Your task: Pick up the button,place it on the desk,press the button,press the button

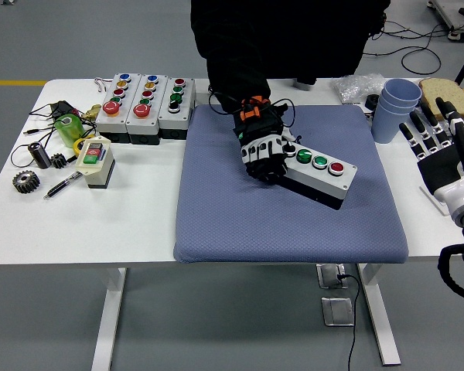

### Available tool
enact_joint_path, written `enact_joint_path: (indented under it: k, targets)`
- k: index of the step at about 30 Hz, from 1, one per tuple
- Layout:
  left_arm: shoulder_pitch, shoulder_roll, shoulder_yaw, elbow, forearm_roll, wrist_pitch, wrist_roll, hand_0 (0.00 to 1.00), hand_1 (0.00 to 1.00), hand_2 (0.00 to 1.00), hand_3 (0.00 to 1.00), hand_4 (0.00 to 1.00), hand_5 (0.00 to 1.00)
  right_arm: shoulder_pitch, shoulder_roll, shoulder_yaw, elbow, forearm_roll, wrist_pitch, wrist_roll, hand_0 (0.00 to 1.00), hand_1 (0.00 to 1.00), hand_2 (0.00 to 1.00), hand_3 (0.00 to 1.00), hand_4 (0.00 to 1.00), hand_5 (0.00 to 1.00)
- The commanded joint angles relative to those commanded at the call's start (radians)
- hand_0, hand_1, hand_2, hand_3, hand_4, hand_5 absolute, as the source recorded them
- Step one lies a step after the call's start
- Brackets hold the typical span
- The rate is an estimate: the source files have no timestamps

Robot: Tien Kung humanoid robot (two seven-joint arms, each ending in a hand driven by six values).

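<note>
A grey button box (319, 175) with two green buttons and a red one showing lies skewed on the blue mat (240, 216). A person's gloved hand (264, 148) grips its left end from the far side. My right hand (441, 147) hovers open over the table's right edge, well to the right of the box, fingers spread and pointing up. My left arm is out of view.
Three more button boxes (143, 100) stand at the back left. A small cream switch box (95, 161), a green roll, gears and a pen lie on the left. Stacked blue cups (392, 108) stand right of the mat, with a slice of bread (447, 90) behind.
</note>
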Motion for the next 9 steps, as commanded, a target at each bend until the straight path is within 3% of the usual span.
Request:
enact_joint_path:
  k: [9]
  targets:
    - [-0.002, 0.001, -0.002, 0.000, -0.001, -0.001, 0.000, 0.627, 0.661, 0.681, 0.605, 0.340, 0.643, -0.011, 0.011, 0.004, 0.000, 0.011, 0.001, 0.001, 0.700, 0.642, 0.676, 0.642, 0.668, 0.301]
